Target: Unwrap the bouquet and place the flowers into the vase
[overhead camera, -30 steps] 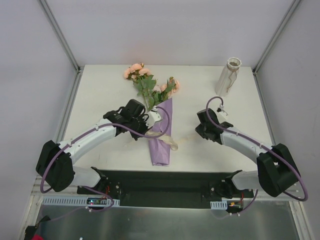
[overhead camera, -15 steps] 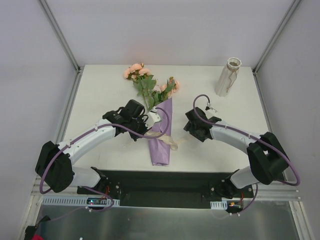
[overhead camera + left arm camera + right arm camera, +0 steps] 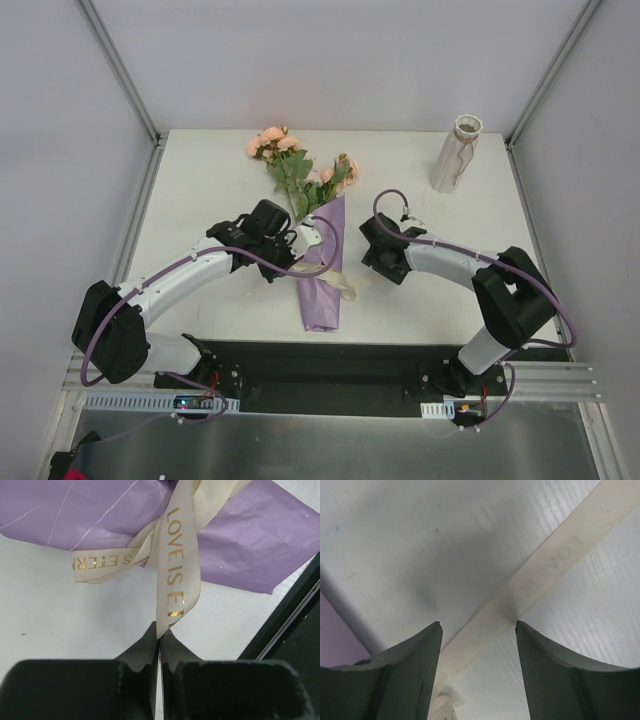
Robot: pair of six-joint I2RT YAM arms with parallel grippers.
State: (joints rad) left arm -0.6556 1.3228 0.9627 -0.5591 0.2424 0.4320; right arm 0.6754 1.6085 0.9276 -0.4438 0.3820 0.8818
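Meanwhile, the left hand [image 3: 160, 638] pinched the cream ribbon [image 3: 175, 560] tightly shut; the right hand [image 3: 478, 626] hung open astride a ribbon tail on the bench [image 3: 395, 535].

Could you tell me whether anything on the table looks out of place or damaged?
Nothing stands out. The vase stands upright at the far right, the bouquet lies wrapped mid-table, its ribbon pinched in the shut left end effector, and a loose ribbon tail lies flat under the open right end effector.
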